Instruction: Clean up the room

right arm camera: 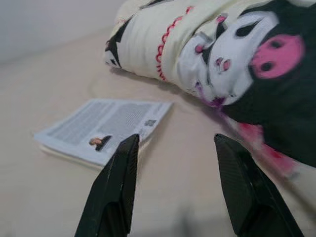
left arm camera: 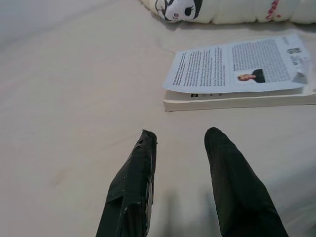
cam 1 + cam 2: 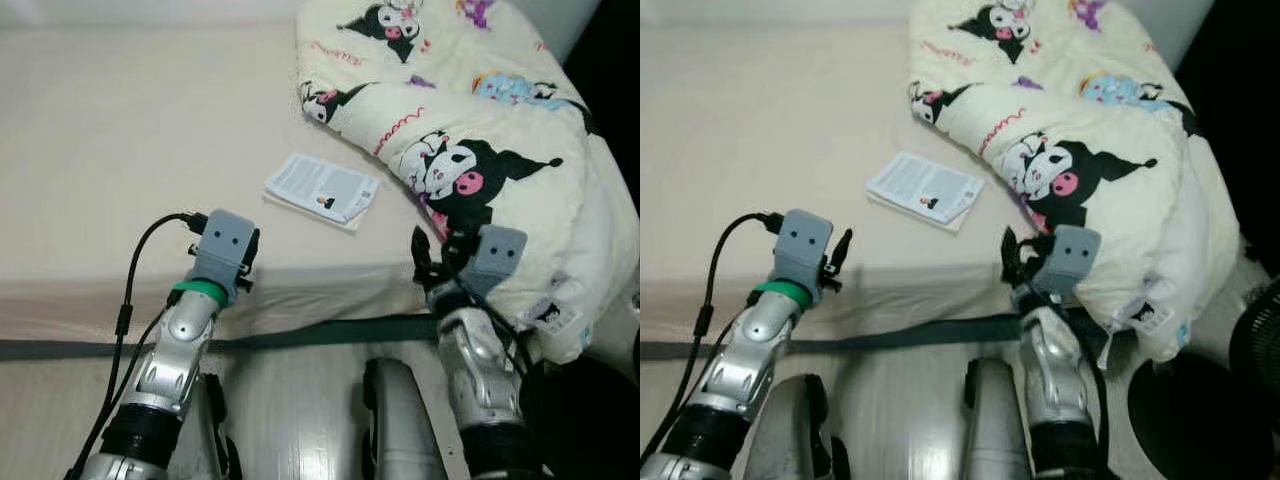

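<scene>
Both hands, left and right, unclenched; book just ahead between them

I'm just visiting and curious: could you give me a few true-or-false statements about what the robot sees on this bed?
1. A book lies on the bed. True.
2. The book stands upright. False: it lies flat.
3. The left gripper is open, holding nothing. True.
4. The right gripper clamps the book. False: it is open, short of it.
5. A cartoon-printed quilt is bunched on the bed's right side. True.
</scene>
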### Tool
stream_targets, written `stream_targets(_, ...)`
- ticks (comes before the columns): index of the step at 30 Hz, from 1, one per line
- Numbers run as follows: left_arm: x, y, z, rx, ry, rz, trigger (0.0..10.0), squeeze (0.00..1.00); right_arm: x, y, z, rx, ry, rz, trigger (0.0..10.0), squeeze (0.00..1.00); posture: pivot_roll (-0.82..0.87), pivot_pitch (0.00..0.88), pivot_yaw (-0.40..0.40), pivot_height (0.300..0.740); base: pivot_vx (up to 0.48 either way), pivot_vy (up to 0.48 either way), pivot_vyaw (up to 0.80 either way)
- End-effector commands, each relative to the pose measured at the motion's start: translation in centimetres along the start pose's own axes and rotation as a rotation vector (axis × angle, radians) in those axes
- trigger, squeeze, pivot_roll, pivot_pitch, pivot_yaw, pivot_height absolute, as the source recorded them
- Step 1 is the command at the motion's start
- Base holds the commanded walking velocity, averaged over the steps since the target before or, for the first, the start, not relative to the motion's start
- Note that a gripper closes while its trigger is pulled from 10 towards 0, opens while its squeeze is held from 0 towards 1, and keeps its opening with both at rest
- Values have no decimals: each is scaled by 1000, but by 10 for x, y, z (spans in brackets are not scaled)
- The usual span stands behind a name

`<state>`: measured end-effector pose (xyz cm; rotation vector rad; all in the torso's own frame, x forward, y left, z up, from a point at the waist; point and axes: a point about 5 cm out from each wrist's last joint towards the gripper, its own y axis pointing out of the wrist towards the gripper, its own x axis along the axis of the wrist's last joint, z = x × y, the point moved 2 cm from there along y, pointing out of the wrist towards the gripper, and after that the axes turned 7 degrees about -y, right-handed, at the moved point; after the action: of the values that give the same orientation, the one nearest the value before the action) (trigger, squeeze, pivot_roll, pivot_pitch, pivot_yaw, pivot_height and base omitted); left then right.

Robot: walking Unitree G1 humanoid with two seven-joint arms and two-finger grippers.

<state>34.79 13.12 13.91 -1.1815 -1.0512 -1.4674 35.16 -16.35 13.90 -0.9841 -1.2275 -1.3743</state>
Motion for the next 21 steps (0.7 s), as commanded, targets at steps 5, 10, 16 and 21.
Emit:
stream_targets(5, 3, -4, 6, 12, 3, 10, 10000, 0, -16, 12, -1, 28, 190, 94, 10000, 0, -35, 204, 92, 567, 0, 0, 0)
stream_targets(10, 15, -6, 13, 35, 3, -15, 10000, 0, -19, 24, 1, 61, 327, 138, 10000, 0, 4, 228, 87, 567, 0, 0, 0)
stream_targets(16, 28, -12, 21, 60, 1, -42, 10000, 0, -21, 32, 2, 93, 452, 185, 10000, 0, 39, 259, 88, 567, 0, 0, 0)
stream_targets(21, 50, -24, 33, 91, 1, -73, 10000, 0, -30, 38, -11, 5, 558, 271, 10000, 0, 113, 340, 97, 567, 0, 0, 0)
